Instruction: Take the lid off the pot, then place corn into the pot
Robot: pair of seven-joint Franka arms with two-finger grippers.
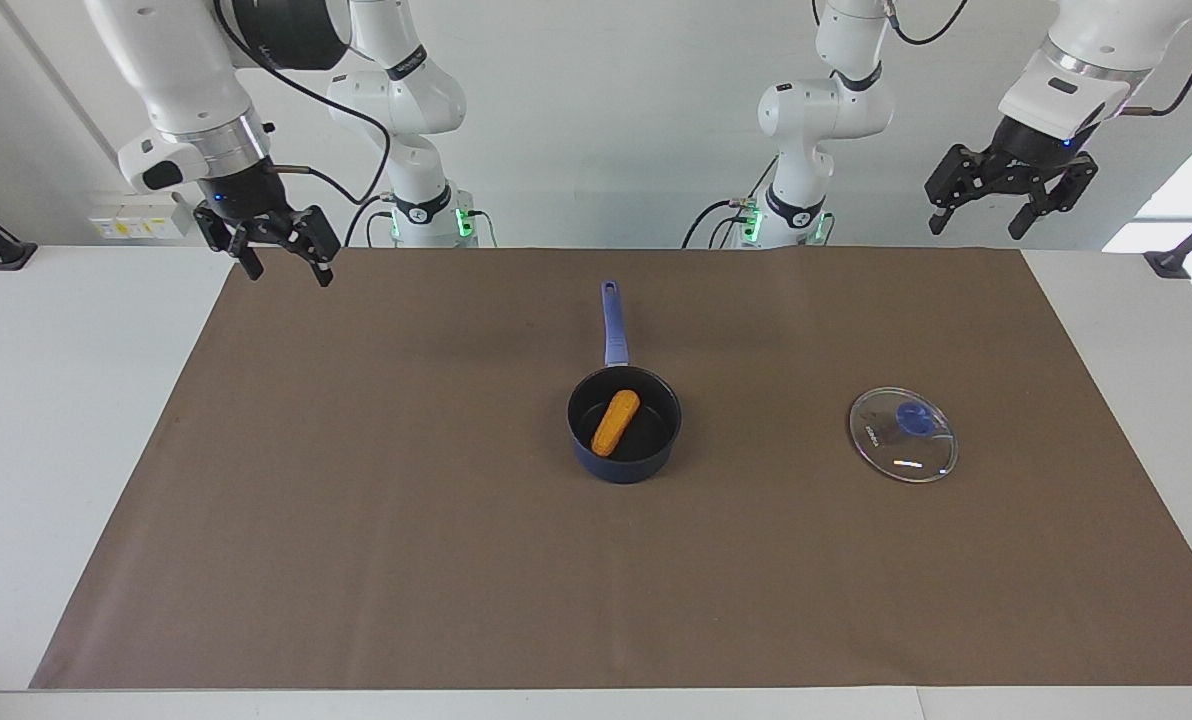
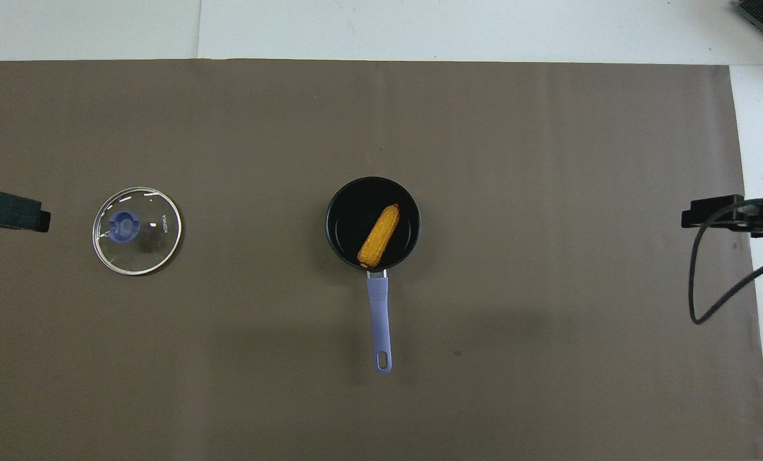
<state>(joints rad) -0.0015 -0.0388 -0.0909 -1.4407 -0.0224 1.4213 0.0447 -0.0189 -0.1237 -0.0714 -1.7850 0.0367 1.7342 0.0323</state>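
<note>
The dark blue pot (image 1: 624, 432) (image 2: 343, 243) stands mid-table, its long handle (image 1: 613, 322) pointing toward the robots. The yellow-orange corn (image 1: 615, 422) (image 2: 379, 235) lies slanted inside it. Flat on the mat toward the left arm's end rests the glass lid (image 1: 902, 434) (image 2: 137, 230), blue knob up. My right gripper (image 1: 286, 261) (image 2: 708, 211) hangs open and empty, high over the mat's edge at the right arm's end. High over the mat's edge at the left arm's end, my left gripper (image 1: 1006, 200) (image 2: 10, 211) is open and empty too.
A brown mat (image 1: 356, 520) (image 2: 548, 128) covers most of the white table (image 1: 56, 400). Both arm bases (image 1: 416, 215) stand at the robots' edge. A loose black cable (image 2: 708, 282) hangs from the right wrist.
</note>
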